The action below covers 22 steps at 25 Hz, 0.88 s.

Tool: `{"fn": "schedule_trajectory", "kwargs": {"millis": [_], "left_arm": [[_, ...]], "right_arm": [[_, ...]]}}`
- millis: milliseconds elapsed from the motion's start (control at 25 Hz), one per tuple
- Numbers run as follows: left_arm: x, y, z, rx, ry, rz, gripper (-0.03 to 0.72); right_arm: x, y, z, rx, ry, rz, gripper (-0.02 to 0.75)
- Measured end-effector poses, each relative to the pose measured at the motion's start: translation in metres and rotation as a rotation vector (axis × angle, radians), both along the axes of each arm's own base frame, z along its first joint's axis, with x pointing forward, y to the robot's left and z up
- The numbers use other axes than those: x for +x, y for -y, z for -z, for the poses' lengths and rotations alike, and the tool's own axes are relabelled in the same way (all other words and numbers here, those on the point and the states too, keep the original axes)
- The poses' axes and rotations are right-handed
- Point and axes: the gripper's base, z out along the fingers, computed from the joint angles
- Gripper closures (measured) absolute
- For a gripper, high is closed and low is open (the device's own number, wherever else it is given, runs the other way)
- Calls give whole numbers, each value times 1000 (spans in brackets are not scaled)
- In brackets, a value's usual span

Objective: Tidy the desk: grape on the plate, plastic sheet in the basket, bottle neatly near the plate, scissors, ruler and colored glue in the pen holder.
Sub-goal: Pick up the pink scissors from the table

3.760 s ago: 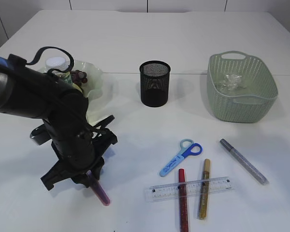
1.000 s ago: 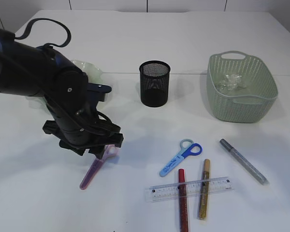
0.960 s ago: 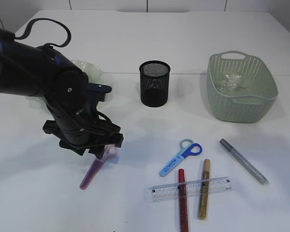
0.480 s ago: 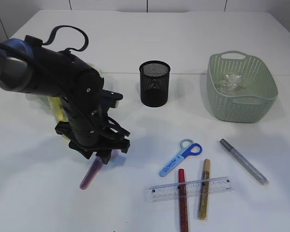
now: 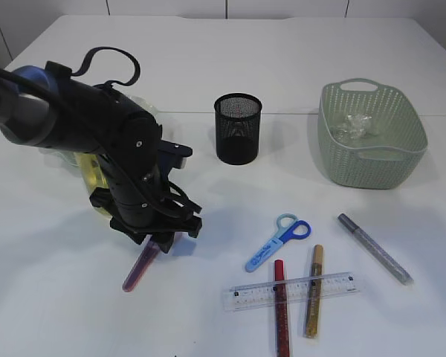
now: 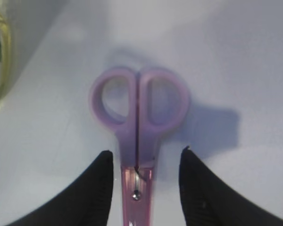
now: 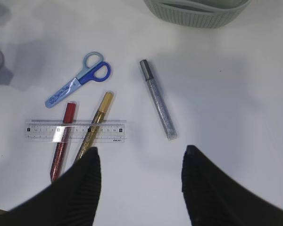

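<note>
The left gripper (image 6: 144,181) has its black, curved jaws part open on either side of the pink scissors (image 6: 138,120), whose smooth plastic loops lie flat on the matte white table (image 5: 208,67); actual contact cannot be told. The right gripper (image 7: 139,181) hangs open and empty above a clear ruler (image 7: 75,131), glittery glue sticks (image 7: 158,100) and blue scissors (image 7: 78,80). The black mesh pen holder (image 5: 238,128) stands upright between a wavy plate (image 5: 147,110) and a woven green basket (image 5: 372,134).
</note>
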Motion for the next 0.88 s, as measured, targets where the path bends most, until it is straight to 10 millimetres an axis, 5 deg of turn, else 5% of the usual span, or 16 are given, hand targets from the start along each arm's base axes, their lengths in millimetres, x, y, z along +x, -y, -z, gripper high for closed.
{"fn": "schedule_trajectory", "kwargs": {"millis": [880], "left_arm": [[4, -2, 13, 7, -7, 0, 349]], "right_arm": [[0, 0, 0, 0, 1, 0, 301]]}}
